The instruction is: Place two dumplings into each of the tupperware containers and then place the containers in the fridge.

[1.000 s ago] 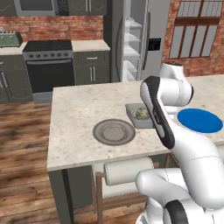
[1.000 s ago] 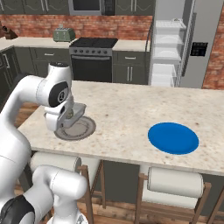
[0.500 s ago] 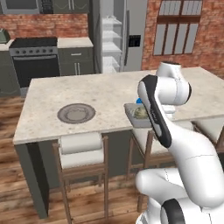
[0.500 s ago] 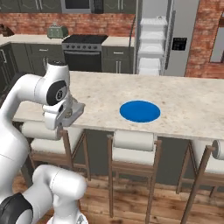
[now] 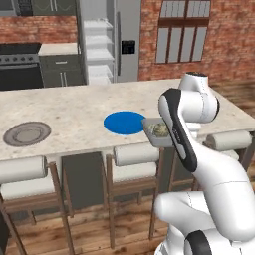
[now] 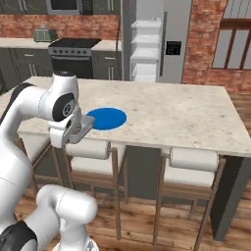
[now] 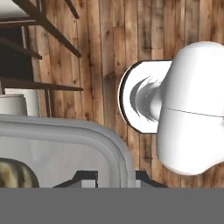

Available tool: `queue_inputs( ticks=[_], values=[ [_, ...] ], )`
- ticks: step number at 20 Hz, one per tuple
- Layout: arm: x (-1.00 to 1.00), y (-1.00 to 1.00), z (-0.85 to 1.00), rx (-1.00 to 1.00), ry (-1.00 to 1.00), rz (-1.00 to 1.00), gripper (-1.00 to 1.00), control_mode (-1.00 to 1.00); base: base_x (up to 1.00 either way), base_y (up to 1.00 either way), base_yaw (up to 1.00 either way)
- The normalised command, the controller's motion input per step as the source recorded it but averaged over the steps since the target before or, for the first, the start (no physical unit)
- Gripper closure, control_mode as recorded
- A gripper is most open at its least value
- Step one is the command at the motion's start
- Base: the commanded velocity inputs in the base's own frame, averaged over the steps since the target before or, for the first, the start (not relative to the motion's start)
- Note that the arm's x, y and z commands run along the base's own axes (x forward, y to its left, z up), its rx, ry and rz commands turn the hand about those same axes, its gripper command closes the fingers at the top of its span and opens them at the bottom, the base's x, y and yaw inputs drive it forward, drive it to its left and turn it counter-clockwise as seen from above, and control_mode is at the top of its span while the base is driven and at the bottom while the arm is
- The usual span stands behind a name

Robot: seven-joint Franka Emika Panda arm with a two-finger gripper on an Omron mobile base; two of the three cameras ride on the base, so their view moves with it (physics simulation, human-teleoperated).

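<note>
A grey tupperware container (image 5: 155,130) hangs in the air at the island counter's front edge, level, with tan dumplings (image 5: 160,129) lying in it. My gripper (image 6: 74,129) is shut on its rim. In the hand view the two fingertips pinch the container's rounded rim (image 7: 114,146) between them, and one dumpling (image 7: 15,176) shows at the lower left. Behind the island stands the fridge (image 5: 99,45), door open and white shelves showing; in the right base view the fridge (image 6: 156,41) is at the top centre.
A round blue plate (image 5: 124,122) lies on the counter (image 5: 74,107) just left of the held container, and a grey plate (image 5: 27,133) sits far left. White-cushioned stools (image 5: 132,154) line the front. A black oven range (image 6: 73,54) stands left of the fridge.
The base has driven right along the island, so the whole scene has slid left in both base views. The container has stayed in my grip throughout.
</note>
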Motion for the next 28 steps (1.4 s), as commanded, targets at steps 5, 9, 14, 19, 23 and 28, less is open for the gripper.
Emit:
queue_inputs(
  ticks=[5, 9, 14, 19, 23, 28],
  values=[
    [0.00, 0.00, 0.00, 0.00, 0.00, 0.00, 1.00, 1.00, 0.07, -1.00, 0.00],
    [0.00, 0.00, 0.00, 0.00, 0.00, 0.00, 1.00, 1.00, 0.16, -1.00, 0.01],
    [0.00, 0.00, 0.00, 0.00, 0.00, 0.00, 1.00, 1.00, 0.14, -1.00, 0.02],
    [0.00, 0.00, 0.00, 0.00, 0.00, 0.00, 1.00, 1.00, 0.34, -1.00, 0.03],
    [0.00, 0.00, 0.00, 0.00, 0.00, 0.00, 1.00, 1.00, 0.53, -1.00, 0.05],
    [0.00, 0.00, 0.00, 0.00, 0.00, 0.00, 1.00, 1.00, 0.84, -1.00, 0.06]
  ],
)
